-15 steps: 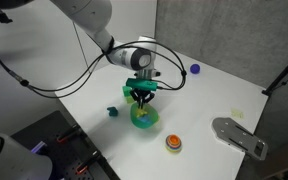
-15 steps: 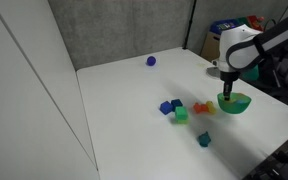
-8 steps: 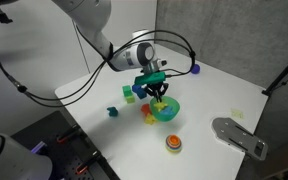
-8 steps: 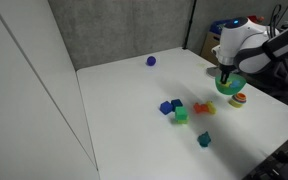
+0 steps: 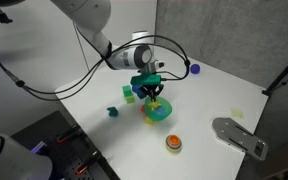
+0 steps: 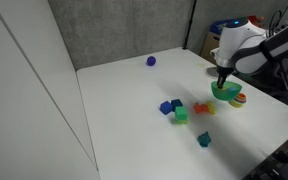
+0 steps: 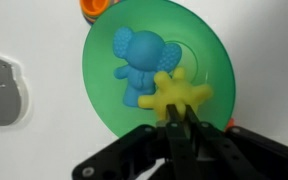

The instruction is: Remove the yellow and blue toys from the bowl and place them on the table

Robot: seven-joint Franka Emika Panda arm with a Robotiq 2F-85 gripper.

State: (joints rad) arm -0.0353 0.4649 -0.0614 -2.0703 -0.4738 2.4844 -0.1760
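The green bowl (image 7: 154, 70) fills the wrist view and holds a blue elephant-shaped toy (image 7: 136, 65) and a yellow star-shaped toy (image 7: 181, 95). My gripper (image 7: 179, 122) is shut at the bowl's near rim, right by the yellow toy, and seems to hold the bowl well above the white table (image 5: 224, 95). In both exterior views the gripper (image 5: 152, 95) (image 6: 222, 80) stands directly over the bowl (image 5: 159, 111) (image 6: 226, 93).
Several small blocks lie on the table (image 6: 176, 108), with one blue block apart (image 6: 203, 139) (image 5: 112, 112). A round orange-red piece (image 5: 173, 143) (image 7: 97, 6) lies near the bowl. A dark ball (image 5: 194, 69) (image 6: 151, 61) sits far back. A grey metal plate (image 5: 239, 135) lies at the table's edge.
The bowl travelled with my gripper away from its earlier spot, then shifted back a little and slightly lower in the last half second.
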